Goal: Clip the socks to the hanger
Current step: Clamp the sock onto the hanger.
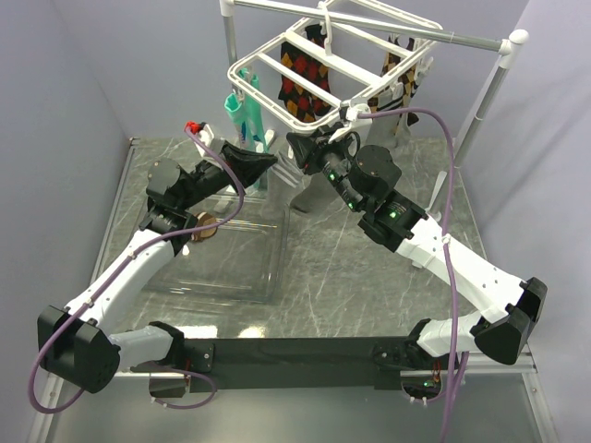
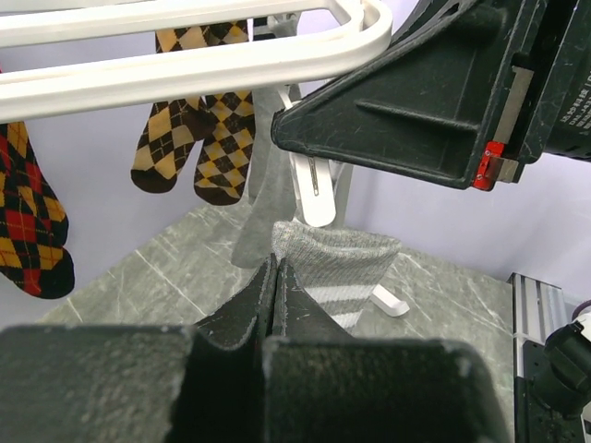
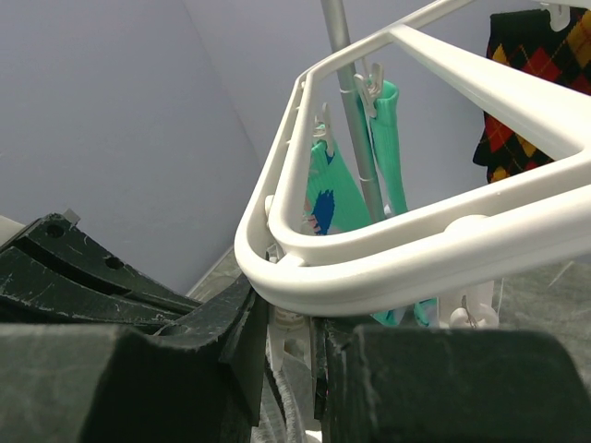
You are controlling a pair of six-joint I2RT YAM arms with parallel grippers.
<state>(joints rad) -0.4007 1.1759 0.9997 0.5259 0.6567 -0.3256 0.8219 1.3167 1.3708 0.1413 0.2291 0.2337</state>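
Presently the left hand (image 2: 277, 269) pinches one of two grey socks (image 2: 340, 260); the right hand (image 3: 292, 318) clamps one clip (image 3: 286, 355).

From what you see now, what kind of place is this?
Probably a robot test cell staged as a laundry corner: plain lavender walls close in a marble-patterned table, two arms are bolted at its near edge, and a white drying hanger with argyle socks hangs from a metal rail.

The left arm (image 1: 115, 277) and the right arm (image 1: 471, 277) are showing white shells with black joints. Purple cables (image 1: 450, 185) are trailing along both, and green lights (image 1: 391, 214) are glowing on the right one.
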